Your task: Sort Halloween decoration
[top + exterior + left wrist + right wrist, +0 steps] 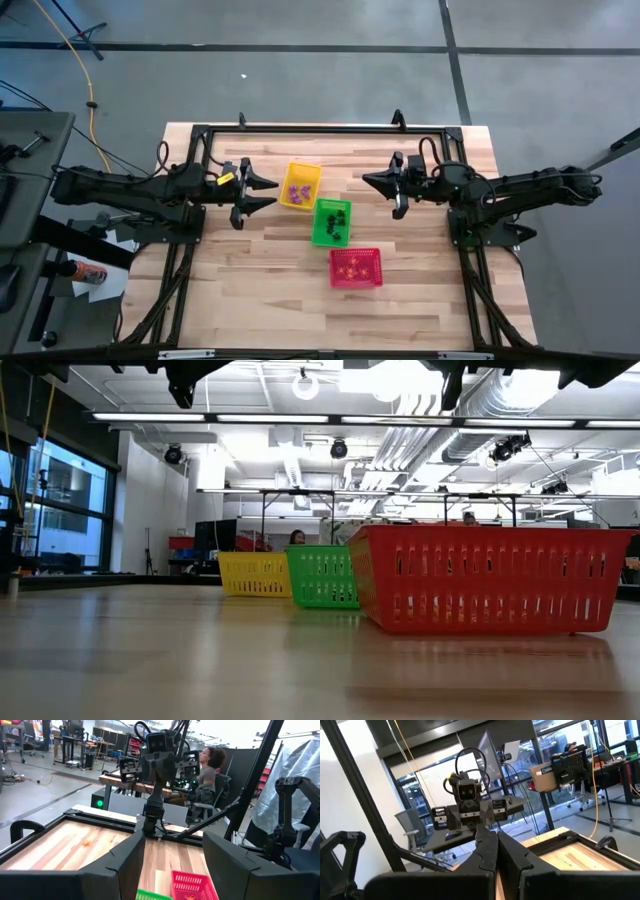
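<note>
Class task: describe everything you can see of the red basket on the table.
The red basket is a small rectangular tub of what looks like plastic mesh, with slotted walls and a solid rim. It stands upright on the wooden table, at one end of a diagonal row, its corner close to the green basket. Tiny orange trinkets lie inside. Neither hand touches it.

Two dark, near-black arms are showing, each built of slim jointed segments with thin black cables looping over the wrist. The left arm (130, 187) is wearing a small yellow label near its wrist. The right arm (520, 188) is carrying a boxy wrist block with a round camera lens. Each is ending in two matte black fingers (125, 865), broad, flat and angular, tapering towards the tips.
</note>
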{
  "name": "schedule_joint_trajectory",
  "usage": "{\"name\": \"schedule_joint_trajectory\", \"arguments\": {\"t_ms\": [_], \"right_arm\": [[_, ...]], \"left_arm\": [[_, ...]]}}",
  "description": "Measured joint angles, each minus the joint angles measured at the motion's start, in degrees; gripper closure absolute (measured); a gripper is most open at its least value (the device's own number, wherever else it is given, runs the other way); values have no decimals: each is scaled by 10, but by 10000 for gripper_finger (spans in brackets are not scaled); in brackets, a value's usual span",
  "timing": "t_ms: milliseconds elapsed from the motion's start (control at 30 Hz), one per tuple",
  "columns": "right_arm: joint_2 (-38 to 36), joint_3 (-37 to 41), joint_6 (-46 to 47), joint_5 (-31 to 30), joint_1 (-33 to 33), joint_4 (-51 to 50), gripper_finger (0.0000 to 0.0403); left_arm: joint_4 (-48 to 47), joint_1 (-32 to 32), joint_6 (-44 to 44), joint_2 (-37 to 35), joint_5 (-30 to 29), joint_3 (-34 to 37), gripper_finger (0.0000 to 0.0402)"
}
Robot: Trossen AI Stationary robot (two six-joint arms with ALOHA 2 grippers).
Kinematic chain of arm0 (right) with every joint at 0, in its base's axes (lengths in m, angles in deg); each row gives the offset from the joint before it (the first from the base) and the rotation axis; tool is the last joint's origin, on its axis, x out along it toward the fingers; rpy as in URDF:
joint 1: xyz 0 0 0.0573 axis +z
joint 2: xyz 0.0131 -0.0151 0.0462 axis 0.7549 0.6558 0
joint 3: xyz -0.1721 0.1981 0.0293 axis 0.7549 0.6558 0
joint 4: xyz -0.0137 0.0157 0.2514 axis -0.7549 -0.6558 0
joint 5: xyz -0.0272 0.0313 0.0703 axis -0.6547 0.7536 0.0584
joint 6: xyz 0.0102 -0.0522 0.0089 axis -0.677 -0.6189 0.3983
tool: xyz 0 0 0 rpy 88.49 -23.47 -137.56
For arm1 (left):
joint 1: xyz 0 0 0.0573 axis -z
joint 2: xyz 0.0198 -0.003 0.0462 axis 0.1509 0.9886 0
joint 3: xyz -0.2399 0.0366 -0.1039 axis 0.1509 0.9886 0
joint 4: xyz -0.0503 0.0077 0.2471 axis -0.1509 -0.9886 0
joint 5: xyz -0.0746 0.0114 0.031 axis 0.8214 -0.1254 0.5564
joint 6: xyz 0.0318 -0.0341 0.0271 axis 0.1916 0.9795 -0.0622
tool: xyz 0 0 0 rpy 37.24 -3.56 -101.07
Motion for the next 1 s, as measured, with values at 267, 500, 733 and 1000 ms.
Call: {"name": "schedule_joint_trajectory", "arguments": {"t_ms": [267,500,733,1000], "right_arm": [[0,0,-1,3,0,2,401],[0,0,2,5,0,2,401],[0,0,54,-9,0,2,401],[0,-2,108,-121,-2,8,399]], "left_arm": [[0,-8,0,0,0,0,213],[0,-8,1,0,0,0,213],[0,-8,1,0,0,0,213],[0,-8,1,0,0,0,213]]}}
